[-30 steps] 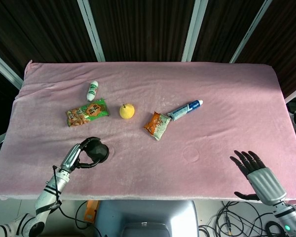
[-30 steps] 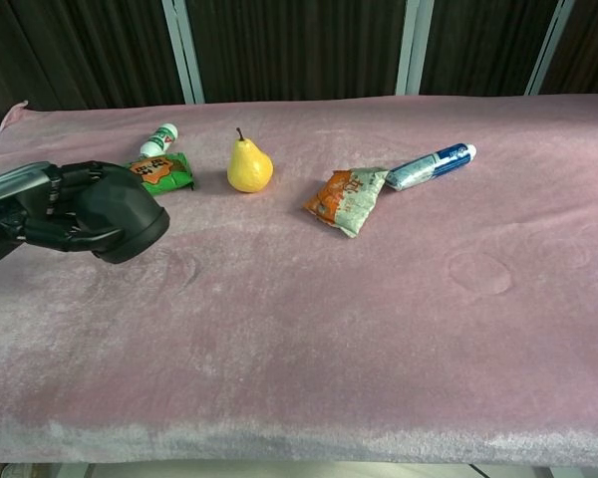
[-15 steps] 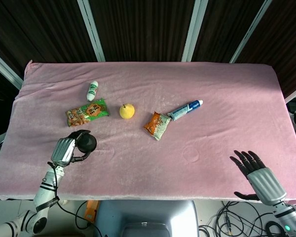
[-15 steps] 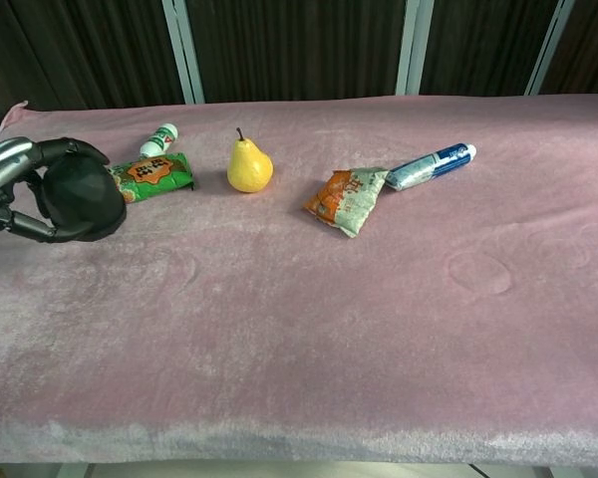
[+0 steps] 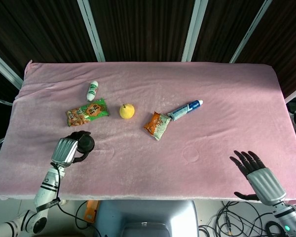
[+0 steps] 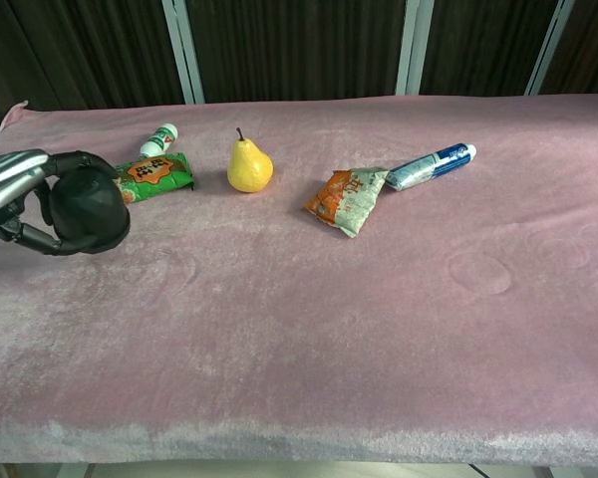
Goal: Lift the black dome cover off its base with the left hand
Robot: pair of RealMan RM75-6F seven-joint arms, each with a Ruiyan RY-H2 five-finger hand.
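No legible text on any packaging.

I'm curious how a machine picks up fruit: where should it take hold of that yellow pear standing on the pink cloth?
Probably around the wide lower belly of the yellow pear, coming from above with fingers either side. It stands upright, stem up, and its narrow neck would likely slip; both flanks are free of neighbours.

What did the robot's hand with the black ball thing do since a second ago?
The left hand, gripping the black dome cover, carried it leftward, toward the table's left edge and the green snack packet. The right hand, pear, orange packet, tube and small bottle stayed put.
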